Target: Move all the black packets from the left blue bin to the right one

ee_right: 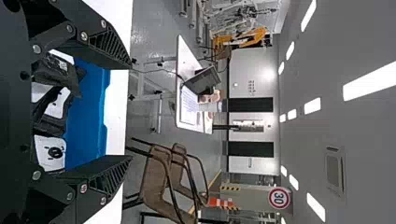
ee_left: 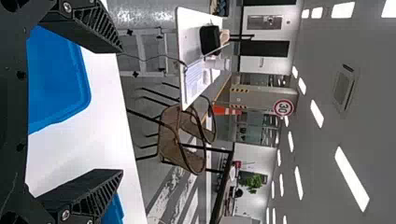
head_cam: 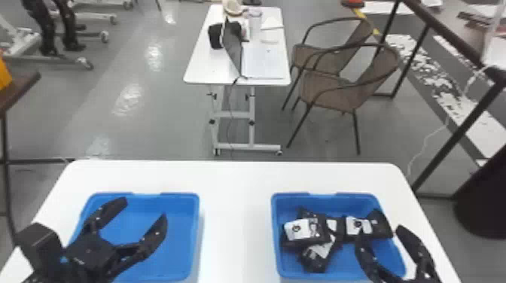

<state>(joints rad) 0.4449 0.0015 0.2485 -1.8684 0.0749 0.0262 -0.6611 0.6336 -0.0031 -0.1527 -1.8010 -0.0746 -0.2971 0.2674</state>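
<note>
The black packets (head_cam: 318,254) are heaped in the right blue bin (head_cam: 344,261); they are judged light, soft and slightly slippery, best pinched across the middle, where bunching should be expected. White labels (head_cam: 302,229) with dark round marks are carried; their writing cannot be made out. Over that bin's right near edge, the right gripper (head_cam: 381,233) is spread wide, with nothing held. Over the left blue bin (head_cam: 177,241), the left gripper (head_cam: 144,208) is likewise parted widely and unladen.

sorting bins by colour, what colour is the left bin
Blue, the left bin showing best in the head view.
</note>
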